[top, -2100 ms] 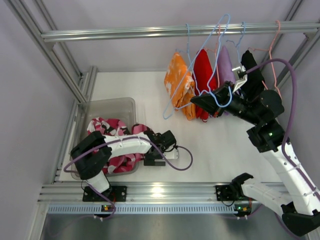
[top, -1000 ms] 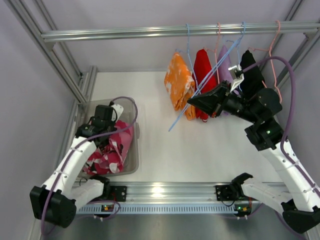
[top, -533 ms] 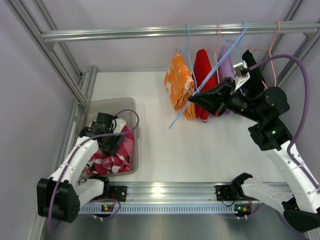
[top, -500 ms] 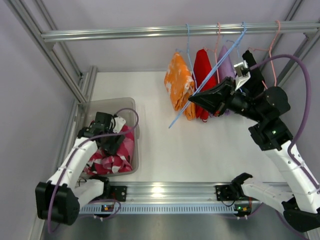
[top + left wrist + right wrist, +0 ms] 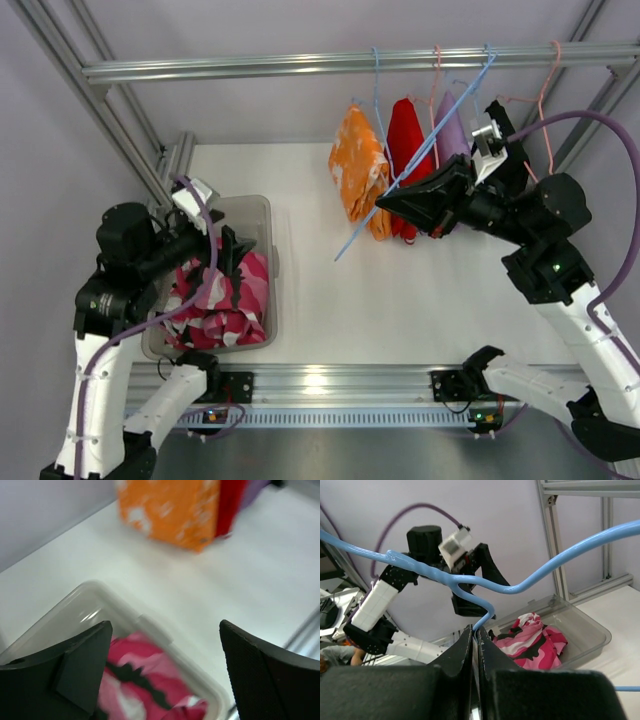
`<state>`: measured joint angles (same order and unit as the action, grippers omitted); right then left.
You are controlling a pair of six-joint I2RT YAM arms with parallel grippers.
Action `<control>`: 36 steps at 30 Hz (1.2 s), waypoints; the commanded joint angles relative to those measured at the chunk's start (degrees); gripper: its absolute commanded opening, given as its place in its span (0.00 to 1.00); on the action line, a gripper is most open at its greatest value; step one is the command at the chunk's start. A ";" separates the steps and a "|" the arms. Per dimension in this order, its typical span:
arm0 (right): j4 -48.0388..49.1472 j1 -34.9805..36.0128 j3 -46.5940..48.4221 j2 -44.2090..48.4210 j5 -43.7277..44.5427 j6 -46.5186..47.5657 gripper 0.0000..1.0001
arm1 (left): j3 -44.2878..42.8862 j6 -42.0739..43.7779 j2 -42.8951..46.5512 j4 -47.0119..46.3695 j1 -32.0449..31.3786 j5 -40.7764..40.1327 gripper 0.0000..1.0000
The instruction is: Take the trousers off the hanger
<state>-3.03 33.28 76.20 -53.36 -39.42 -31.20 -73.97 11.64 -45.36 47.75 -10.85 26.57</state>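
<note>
1. The left fingers (image 5: 80, 670) stand wide apart with nothing between them, raised above the clear bin (image 5: 255, 205).
2. The pink camouflage trousers (image 5: 215, 300) lie crumpled inside that bin, at the left of the worktop (image 5: 320, 290).
3. The right fingers (image 5: 450, 680) are pressed together on the wire of a bare blue hanger (image 5: 420, 150), which slants with one corner near the rail (image 5: 250, 65).
4. The orange trousers (image 5: 358, 165) hang from the rail on another hanger, just beside a red garment (image 5: 405, 140).
</note>
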 commanded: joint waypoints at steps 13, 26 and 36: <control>8.29 10.31 2.46 -5.87 0.66 -0.18 0.00 | -1.08 -49.87 -10.70 -54.51 -5.21 44.80 0.85; 10.50 16.03 5.62 -10.79 1.63 0.09 0.00 | -2.14 -32.83 -13.96 -42.21 -18.85 36.45 0.86; 11.29 17.26 5.80 -12.11 2.06 0.61 0.00 | -0.91 -38.70 -14.93 -46.69 -21.49 36.72 0.37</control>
<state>3.14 49.36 79.66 -65.43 -37.80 -31.64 -74.46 -25.61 -61.04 5.65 -32.32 63.16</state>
